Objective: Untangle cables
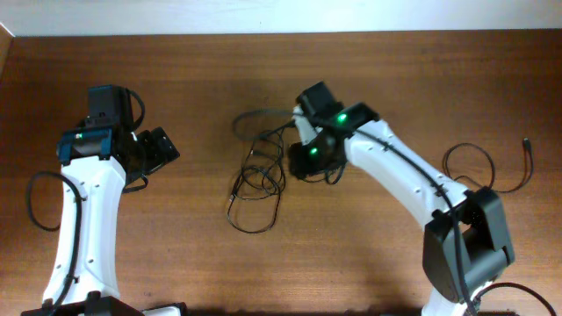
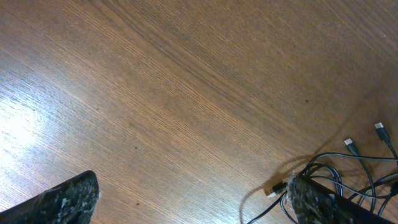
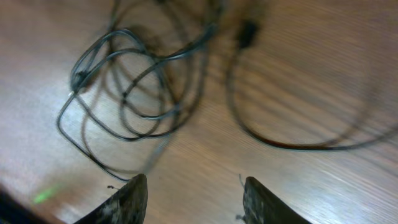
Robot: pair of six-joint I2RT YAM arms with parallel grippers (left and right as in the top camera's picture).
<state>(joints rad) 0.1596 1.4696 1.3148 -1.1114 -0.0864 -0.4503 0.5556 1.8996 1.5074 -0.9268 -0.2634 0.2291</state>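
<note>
The cables (image 1: pixel 259 180) are thin black wires lying in loose overlapping loops at the middle of the wooden table. My right gripper (image 1: pixel 307 161) hangs over the tangle's right edge. In the right wrist view its fingers (image 3: pixel 127 202) stand apart over bare wood, so the right gripper (image 3: pixel 196 199) is open and holds nothing; the loops (image 3: pixel 124 93) and a plug (image 3: pixel 249 31) lie just ahead, blurred. My left gripper (image 1: pixel 165 145) is well to the left of the cables. It is wide open (image 2: pixel 189 205) and empty, with wire ends and plugs (image 2: pixel 351 144) beside its right finger (image 2: pixel 317 202).
One more thin black wire with a plug end (image 1: pixel 527 142) lies by itself at the far right, looping beside the right arm's base (image 1: pixel 470 233). The left arm's thicker cable (image 1: pixel 35 197) curls near the left edge. A pale wall strip (image 1: pixel 281 13) borders the table's far edge.
</note>
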